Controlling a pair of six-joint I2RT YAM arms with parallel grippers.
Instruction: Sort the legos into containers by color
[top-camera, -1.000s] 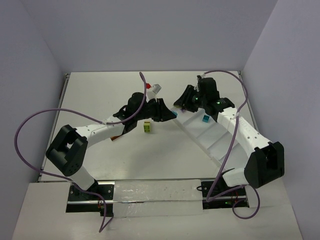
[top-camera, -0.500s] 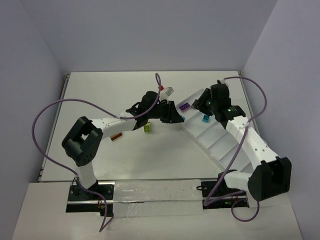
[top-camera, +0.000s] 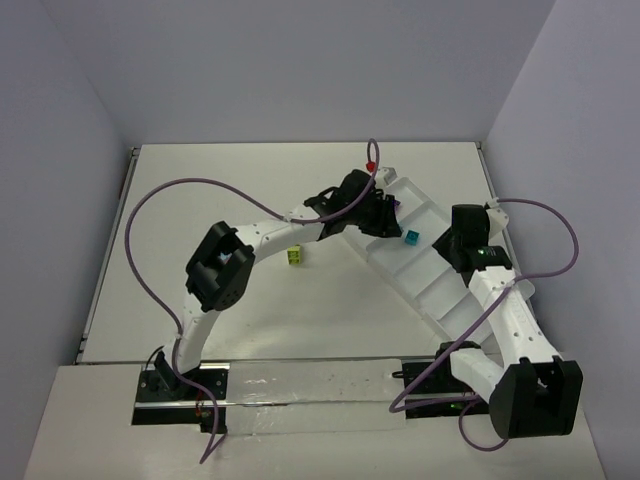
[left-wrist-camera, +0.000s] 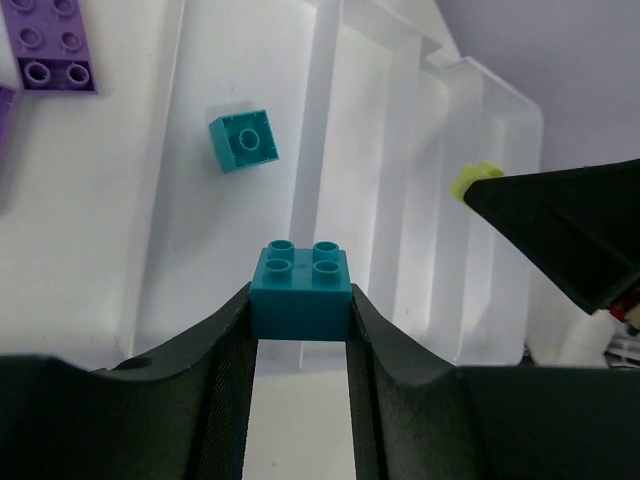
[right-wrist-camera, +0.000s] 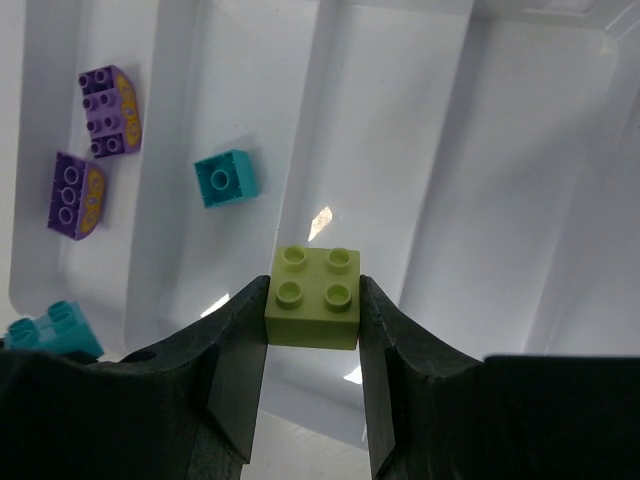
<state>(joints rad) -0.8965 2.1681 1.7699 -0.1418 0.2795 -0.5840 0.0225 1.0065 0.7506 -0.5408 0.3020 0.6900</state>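
Two bricks were in hand, one per arm. We saw the left gripper (left-wrist-camera: 300, 310) pinching a teal brick (left-wrist-camera: 300, 280) between its fingertips, studs toward the wrist camera, hanging over the white tray (top-camera: 432, 282) in line with a divider (left-wrist-camera: 318, 110). A loose teal brick (left-wrist-camera: 244, 140) lay in the compartment just left of that divider. Purple bricks (left-wrist-camera: 50, 45) lay in the end compartment beyond it. The right gripper (right-wrist-camera: 313, 312) was clamped on a lime brick (right-wrist-camera: 313, 290), studs toward its camera, also over the tray, just right of the loose teal brick's compartment in its own view. One lime clump (top-camera: 294, 255) sat on the table (top-camera: 200, 200), well apart from both grippers.
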